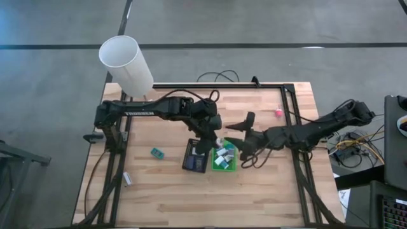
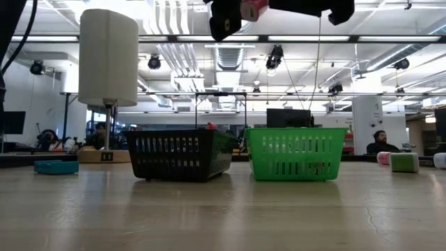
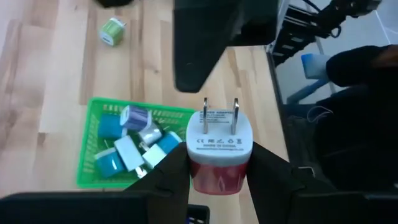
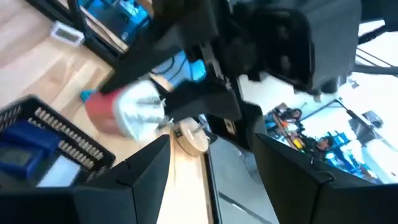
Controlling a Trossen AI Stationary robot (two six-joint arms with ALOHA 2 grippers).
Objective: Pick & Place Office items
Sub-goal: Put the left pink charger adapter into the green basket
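Observation:
My left gripper is shut on a pink-and-white plug block, its two metal prongs pointing away from the wrist. It hangs high above the green tray, which holds several white, teal and purple blocks. The block also shows at the top of the low view. My right gripper is open and empty. It hovers just right of the left gripper and faces the held block. A black tray with dark-blue rectangles stands left of the green one. My left gripper pinches the block's pink body between its two fingers, one on each opposite side. The white pronged end sticks out beyond the fingertips. The block is lifted clear, high above the green tray.
A tall white lampshade cylinder stands at the far left corner. Loose on the table lie a teal block, a white item, a pink block and a green block. The near half of the table is bare wood.

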